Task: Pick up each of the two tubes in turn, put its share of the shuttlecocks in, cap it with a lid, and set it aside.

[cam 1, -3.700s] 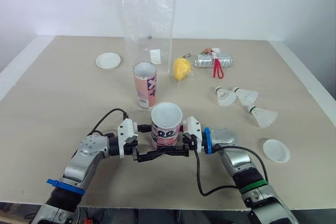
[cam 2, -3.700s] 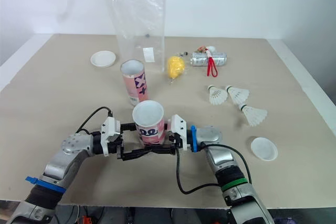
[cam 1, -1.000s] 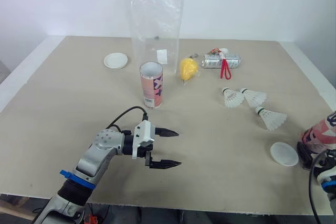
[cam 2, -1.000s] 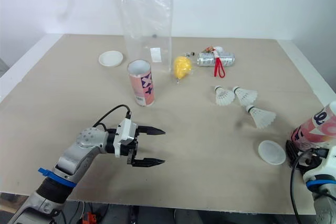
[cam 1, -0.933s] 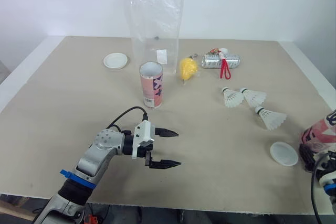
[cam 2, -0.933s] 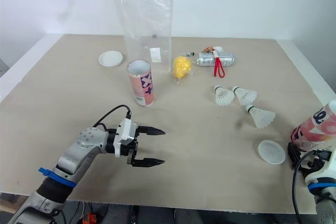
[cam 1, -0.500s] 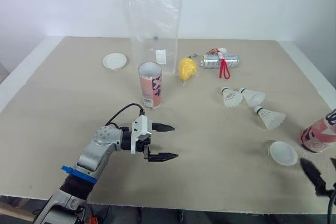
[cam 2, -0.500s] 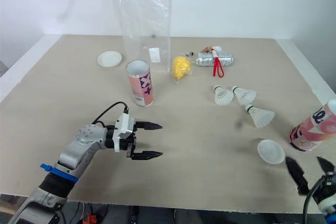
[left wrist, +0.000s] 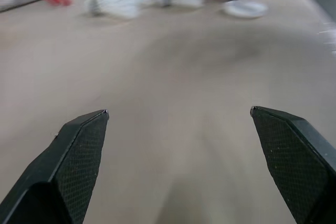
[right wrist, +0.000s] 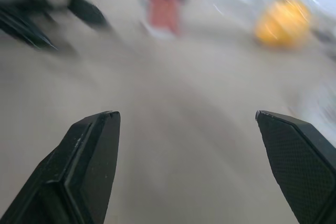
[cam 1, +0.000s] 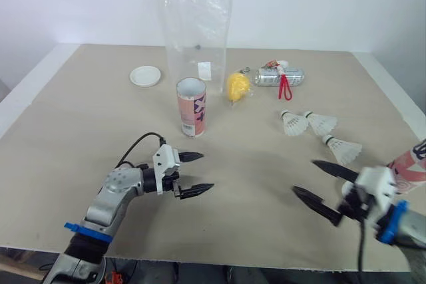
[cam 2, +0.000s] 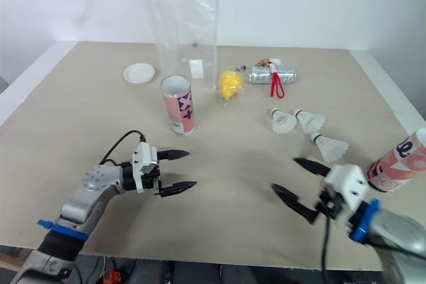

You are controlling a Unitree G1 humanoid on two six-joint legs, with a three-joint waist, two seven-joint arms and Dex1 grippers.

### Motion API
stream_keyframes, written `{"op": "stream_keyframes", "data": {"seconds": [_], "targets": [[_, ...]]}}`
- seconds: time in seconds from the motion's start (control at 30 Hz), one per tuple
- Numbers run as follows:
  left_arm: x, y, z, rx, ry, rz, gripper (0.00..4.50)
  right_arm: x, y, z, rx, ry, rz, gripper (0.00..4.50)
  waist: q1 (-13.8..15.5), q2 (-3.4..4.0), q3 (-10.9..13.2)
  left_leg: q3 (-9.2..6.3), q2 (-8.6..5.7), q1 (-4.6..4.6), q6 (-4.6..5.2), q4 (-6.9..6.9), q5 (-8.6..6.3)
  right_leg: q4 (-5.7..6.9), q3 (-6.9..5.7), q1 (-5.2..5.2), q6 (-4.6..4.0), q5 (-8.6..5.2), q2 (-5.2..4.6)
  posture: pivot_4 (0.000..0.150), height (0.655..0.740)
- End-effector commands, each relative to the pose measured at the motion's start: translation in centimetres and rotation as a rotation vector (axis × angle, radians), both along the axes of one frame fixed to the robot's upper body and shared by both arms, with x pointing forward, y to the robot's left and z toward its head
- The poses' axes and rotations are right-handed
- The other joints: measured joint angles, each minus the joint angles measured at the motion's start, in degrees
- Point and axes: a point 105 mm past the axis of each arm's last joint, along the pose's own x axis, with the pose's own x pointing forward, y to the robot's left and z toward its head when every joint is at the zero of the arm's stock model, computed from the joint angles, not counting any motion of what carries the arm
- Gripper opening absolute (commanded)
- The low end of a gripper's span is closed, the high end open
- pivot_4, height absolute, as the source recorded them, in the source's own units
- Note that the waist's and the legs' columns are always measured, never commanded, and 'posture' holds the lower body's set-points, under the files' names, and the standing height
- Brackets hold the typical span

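Your left fingers (cam 1: 196, 189) are spread wide with nothing between them, low over the desk (cam 1: 86, 131). The open pink tube (cam 1: 192, 107) stands upright a little beyond their tips. Your right fingers (cam 1: 333, 169) are also wide apart and empty. The second tube (cam 1: 407, 171) sits just behind them on their outer side. Three shuttlecocks (cam 1: 321, 122) lie just past their tips, and a white lid (cam 1: 146, 76) lies well beyond the left fingers.

Left claw (left wrist: 178, 110) spread wide above table (left wrist: 173, 66); shuttlecocks (left wrist: 122, 1) beyond.
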Motion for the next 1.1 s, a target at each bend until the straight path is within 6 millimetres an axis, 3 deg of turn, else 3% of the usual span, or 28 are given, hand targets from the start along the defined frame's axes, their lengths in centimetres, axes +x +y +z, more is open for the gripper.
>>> {"op": "stream_keyframes", "data": {"seconds": [0.03, 0.27, 0.4, 0.53, 0.63, 0.83, 1.1], "targets": [[1.1, 1.4, 1.3, 0.007, -0.067, 0.177, 4.50, 1.3, 2.6, -0.8, 0.017, 0.017, 0.165, 4.41, -0.01, -0.12, 0.09, -0.01, 0.00, -0.02, 0.00, 0.00, 0.00, 0.00, -0.01, -0.01, 0.00, 0.00, 0.00, 0.150, 0.7400], [1.7, 3.9, 1.0, 0.001, -0.025, 0.432, 4.50, 5.9, 3.7, -1.0, 0.016, -0.045, 0.208, 4.41, 0.20, -0.17, 0.14, -0.07, -0.04, -0.07, -0.01, 0.03, 0.00, 0.00, -0.09, 0.02, -0.06, 0.07, -0.05, 0.150, 0.7400], [2.3, 5.4, 1.0, -0.010, -0.043, 0.593, 4.50, 7.5, 4.0, -0.9, -0.010, -0.077, 0.200, 4.41, 0.17, -0.17, 0.16, -0.11, -0.01, -0.04, -0.01, 0.03, 0.00, 0.03, -0.13, 0.02, -0.22, 0.17, -0.01, 0.150, 0.7400], [3.0, 4.6, 0.4, -0.018, -0.025, 0.615, 4.50, 9.1, 4.4, -0.3, 0.033, -0.079, 0.148, 4.41, 0.10, -0.16, 0.16, -0.12, 0.00, -0.01, -0.08, 0.05, 0.04, 0.04, -0.14, 0.05, -0.21, 0.22, 0.01, 0.150, 0.7400], [4.2, 4.0, 0.5, -0.025, -0.028, 0.618, 4.50, 8.4, 5.4, 0.7, 0.121, -0.061, 0.190, 4.41, 0.17, -0.16, 0.16, -0.14, 0.00, -0.02, -0.17, 0.05, 0.10, 0.04, -0.14, 0.05, -0.13, 0.26, 0.03, 0.150, 0.7400], [6.0, 3.4, 0.8, -0.025, -0.035, 0.594, 4.50, 7.0, 6.3, -0.4, 0.088, -0.050, 0.221, 4.41, 0.09, -0.16, 0.16, -0.16, -0.01, -0.02, -0.21, 0.05, 0.13, 0.03, -0.14, 0.08, -0.09, 0.28, 0.04, 0.150, 0.7400], [8.9, 1.5, 1.3, 0.000, -0.043, 0.484, 4.50, 6.5, 6.7, -0.1, 0.074, -0.074, 0.207, 4.41, 0.08, -0.16, 0.16, -0.17, -0.01, -0.02, -0.26, 0.08, 0.19, 0.03, -0.14, 0.07, 0.10, 0.29, 0.07, 0.150, 0.7400]]}}
